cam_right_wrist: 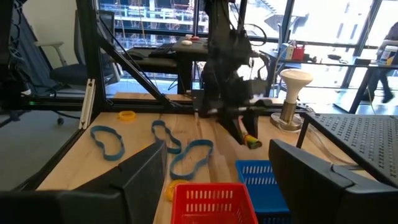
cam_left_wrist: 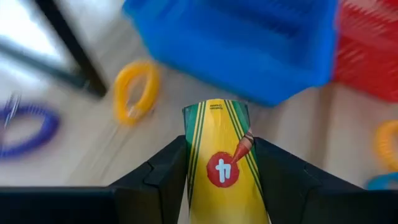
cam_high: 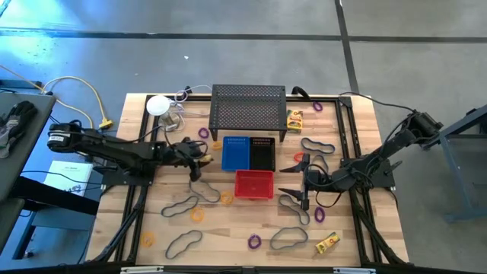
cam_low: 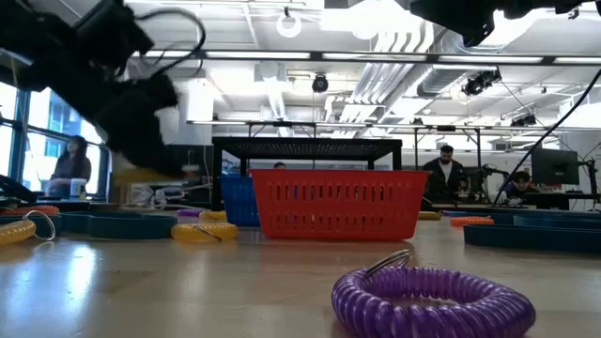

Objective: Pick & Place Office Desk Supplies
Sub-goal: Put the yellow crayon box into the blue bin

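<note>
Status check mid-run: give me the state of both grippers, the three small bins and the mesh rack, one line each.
left gripper: shut on a yellow crayon box, carried next to the blue bin.
right gripper: open, empty, near the red bin.
blue bin: upright, looks empty.
black bin: upright, contents unclear.
red bin: upright, looks empty.
mesh rack: standing behind the bins, nothing on top.

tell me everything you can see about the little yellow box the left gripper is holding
The yellow box is a small carton with green stripes along its edges, a red circle bearing a white mark, and an orange crayon picture. It looks like printed cardboard. It sits clamped between the two dark fingers of the left gripper, its end pointing forward, lifted off the table just short of the blue bin. Only the fingers touch it.
</note>
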Controlling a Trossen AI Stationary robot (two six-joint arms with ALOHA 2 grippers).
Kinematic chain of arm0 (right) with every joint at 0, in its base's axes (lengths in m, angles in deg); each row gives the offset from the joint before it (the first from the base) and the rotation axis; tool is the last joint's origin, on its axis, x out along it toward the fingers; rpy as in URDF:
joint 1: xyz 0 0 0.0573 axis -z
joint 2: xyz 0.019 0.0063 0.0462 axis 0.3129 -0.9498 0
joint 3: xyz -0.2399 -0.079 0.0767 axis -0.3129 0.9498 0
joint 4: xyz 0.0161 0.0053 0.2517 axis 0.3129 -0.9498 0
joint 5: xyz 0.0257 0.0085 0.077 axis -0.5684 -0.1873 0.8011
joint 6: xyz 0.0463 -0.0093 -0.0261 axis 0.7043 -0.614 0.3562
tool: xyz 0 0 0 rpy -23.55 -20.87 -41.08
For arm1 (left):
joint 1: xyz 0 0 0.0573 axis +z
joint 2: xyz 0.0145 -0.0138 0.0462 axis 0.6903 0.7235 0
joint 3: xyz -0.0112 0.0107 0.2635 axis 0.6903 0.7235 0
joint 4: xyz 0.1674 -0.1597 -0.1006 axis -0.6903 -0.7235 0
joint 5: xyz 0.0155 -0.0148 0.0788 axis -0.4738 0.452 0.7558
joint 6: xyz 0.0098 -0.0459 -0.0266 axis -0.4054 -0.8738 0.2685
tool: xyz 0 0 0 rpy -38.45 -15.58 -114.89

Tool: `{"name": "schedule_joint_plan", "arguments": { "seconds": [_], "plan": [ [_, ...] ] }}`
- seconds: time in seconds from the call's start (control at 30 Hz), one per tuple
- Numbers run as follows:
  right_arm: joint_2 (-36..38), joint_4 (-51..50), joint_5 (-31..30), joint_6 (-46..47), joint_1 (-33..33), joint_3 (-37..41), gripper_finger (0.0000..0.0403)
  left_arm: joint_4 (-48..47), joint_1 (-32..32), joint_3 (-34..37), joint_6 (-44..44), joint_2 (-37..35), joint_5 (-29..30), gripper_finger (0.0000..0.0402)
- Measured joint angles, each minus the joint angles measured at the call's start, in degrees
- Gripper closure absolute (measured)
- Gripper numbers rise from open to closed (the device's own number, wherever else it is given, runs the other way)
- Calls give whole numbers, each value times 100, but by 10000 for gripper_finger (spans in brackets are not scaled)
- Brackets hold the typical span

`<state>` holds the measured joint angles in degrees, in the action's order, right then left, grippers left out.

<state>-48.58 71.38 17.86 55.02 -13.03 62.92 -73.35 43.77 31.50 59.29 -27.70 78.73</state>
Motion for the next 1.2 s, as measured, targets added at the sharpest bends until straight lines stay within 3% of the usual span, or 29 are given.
{"name": "schedule_joint_plan", "arguments": {
  "seconds": [0.27,0.47,0.73,1.03,1.2],
  "plan": [
    [0,-52,0,2,0,0,131,44,-232,-628,166,-4,136,236],
    [-2,-50,0,2,0,0,131,754,-227,-701,-88,139,916,236],
    [-2,-45,-1,-16,13,0,131,1990,-227,-902,-451,1367,1263,236],
    [0,-56,0,-70,13,0,131,1495,-244,-2288,-552,2723,1301,236],
    [-2,-135,0,-17,13,0,131,1034,-191,-2569,-1246,3012,2054,236]
  ]
}}
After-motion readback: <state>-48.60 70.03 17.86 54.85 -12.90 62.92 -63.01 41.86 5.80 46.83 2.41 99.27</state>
